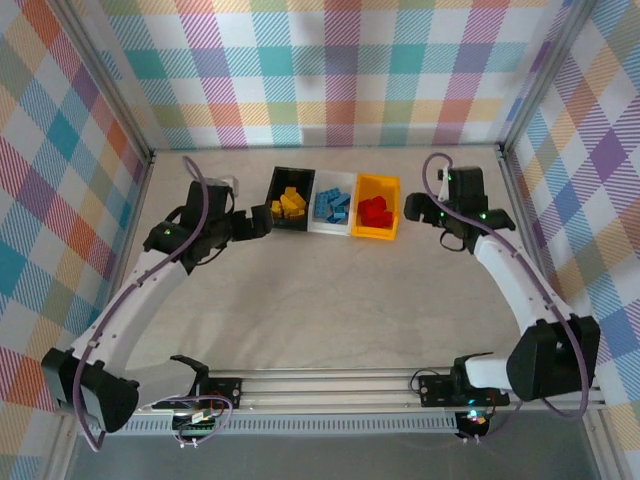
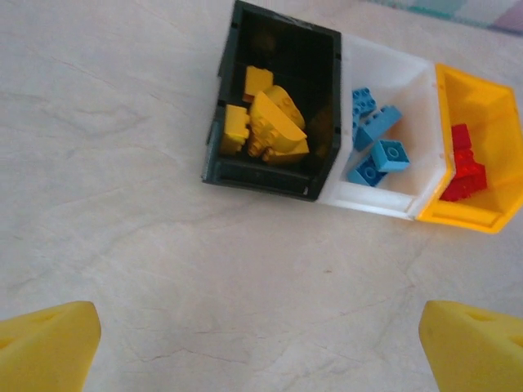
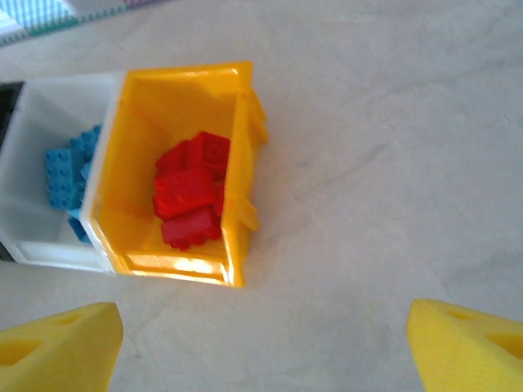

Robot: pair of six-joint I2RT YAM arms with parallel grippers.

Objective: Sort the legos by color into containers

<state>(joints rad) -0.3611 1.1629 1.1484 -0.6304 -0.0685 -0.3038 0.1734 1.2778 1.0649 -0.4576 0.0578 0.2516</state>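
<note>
Sorting looks done here. The three bins sit joined in a row toward the back of the desk (image 1: pixel 330 300): black bin (image 1: pixel 277 195) on the left, white bin (image 1: pixel 320 226) in the middle, yellow-orange bin (image 1: pixel 372 234) on the right. Every brick in sight is inside a bin. The yellow legos (image 2: pixel 274 122) are piled in the black one, the blue legos (image 2: pixel 380 147) lie in the white one, and the red legos (image 3: pixel 192 196) are heaped in the yellow-orange one, roughly in its middle.

The left end effector (image 1: pixel 262 226) sits just beside the black bin's left side, and it isn't touching the bin. It's released: in the left wrist view its yellow fingertips (image 2: pixel 49 347) are spread to opposite bottom corners, with only bare desk between them.

The right end effector (image 1: pixel 420 213) is off to the right of the yellow-orange bin, near it but apart. It's released too, jaws wide in the right wrist view and gripping nothing, with that bin lying ahead and a bit left of it
</note>
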